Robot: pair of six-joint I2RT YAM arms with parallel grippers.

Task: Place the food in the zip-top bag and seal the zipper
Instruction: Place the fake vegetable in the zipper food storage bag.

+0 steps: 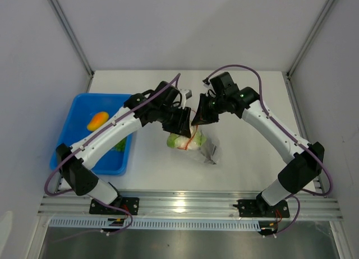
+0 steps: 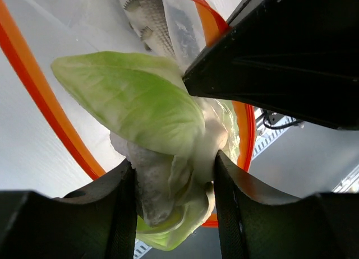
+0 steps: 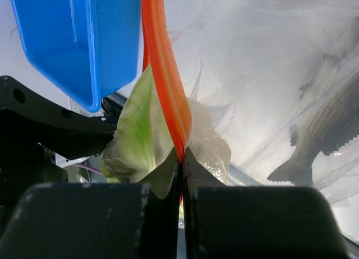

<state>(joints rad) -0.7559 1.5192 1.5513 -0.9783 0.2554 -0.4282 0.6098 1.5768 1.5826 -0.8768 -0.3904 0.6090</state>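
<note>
1. The cauliflower-like piece [image 2: 151,119], white with a broad pale-green leaf, sits at the mouth of the zip-top bag [image 1: 206,149]. How far inside it reaches I cannot tell.
2. The left jaws are clamped on this piece, one finger pressed against each side of its white base.
3. The zipper [image 2: 50,113], a thin orange-red strip, curves round the piece on both sides in the left wrist view, so the mouth stands open.
4. The right jaws are pressed together on the zipper [image 3: 165,85], pinching the strip flat between the fingertips. The green leaf [image 3: 140,141] lies just beside that pinch.
5. Deeper in the clear, crinkly bag lies a grey scaled toy fish [image 3: 325,130], seen through the plastic.
6. From above, the bag rests near the middle of the white tabletop [image 1: 168,175], and its mouth end is lifted towards the two sets of jaws.
7. The left arm [image 1: 112,133] and right arm [image 1: 269,124] reach in from either side, and their jaws meet just above the bag.
8. The blue tray [image 1: 73,110] sits well apart, at the left of the tabletop and partly under the left arm.
9. In the tray lie the yellow oval fruit [image 1: 97,120] and, nearer the arm, the green leafy bits [image 1: 120,144].
</note>
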